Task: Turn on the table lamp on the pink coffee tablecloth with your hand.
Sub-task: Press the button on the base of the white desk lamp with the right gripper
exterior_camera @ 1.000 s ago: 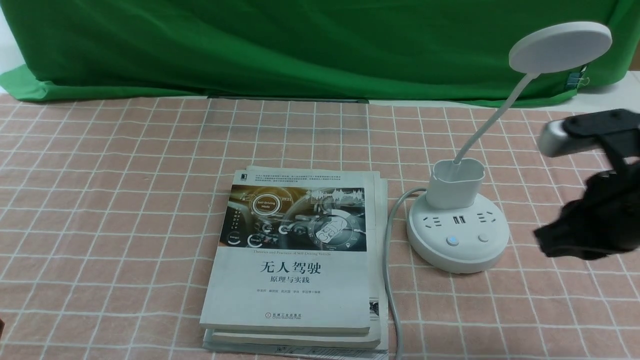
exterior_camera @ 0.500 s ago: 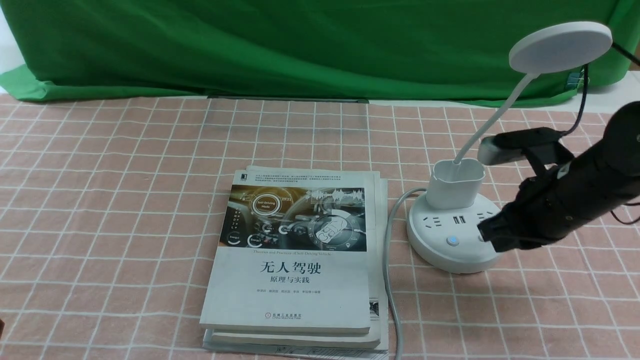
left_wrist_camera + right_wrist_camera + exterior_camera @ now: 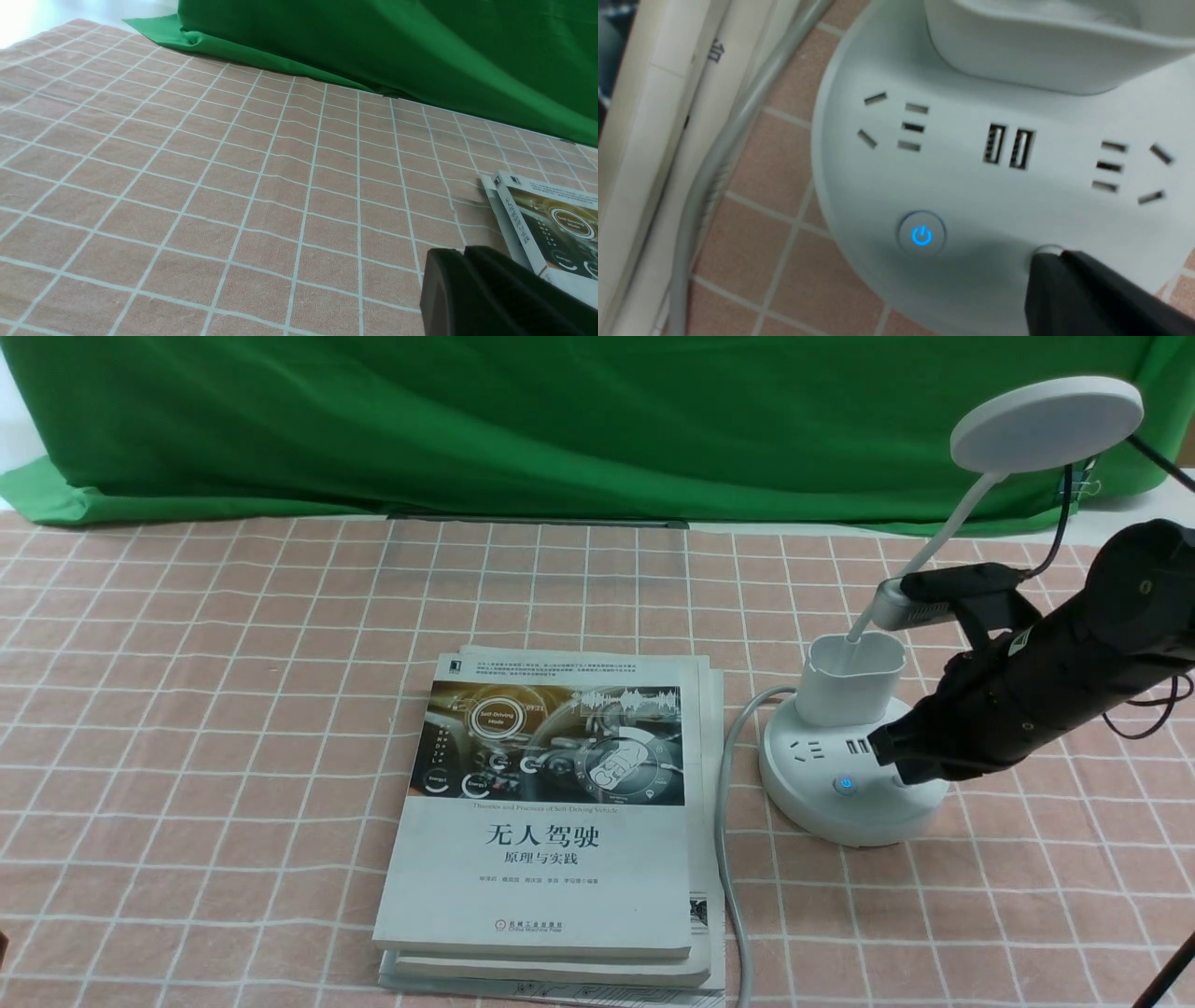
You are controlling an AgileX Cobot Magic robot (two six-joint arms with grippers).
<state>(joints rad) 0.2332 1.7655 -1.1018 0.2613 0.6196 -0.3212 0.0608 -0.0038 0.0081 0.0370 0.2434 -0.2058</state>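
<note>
The white table lamp (image 3: pixel 850 695) stands on the pink coffee tablecloth (image 3: pixel 233 644) at the right; its disc head (image 3: pixel 1046 423) looks unlit. The round base (image 3: pixel 822 798) shows a blue-lit power button (image 3: pixel 845 785) and, in the right wrist view (image 3: pixel 922 234), a second button (image 3: pixel 1046 252) beside it. My right gripper (image 3: pixel 887 761) is shut, its tip (image 3: pixel 1057 259) resting on that second button and covering most of it. My left gripper (image 3: pixel 460 254) is shut and empty, low over the cloth beside the books; it is out of the front view.
A stack of books (image 3: pixel 551 821) lies left of the lamp, also seen in the left wrist view (image 3: pixel 546 219). The lamp's grey cable (image 3: pixel 728 859) runs along the books to the front edge. A green backdrop cloth (image 3: pixel 560 420) hangs at the back.
My right arm has moved left from the table's right side and down onto the lamp base, its tip reaching the right-hand button. The lamp and books have not moved.
</note>
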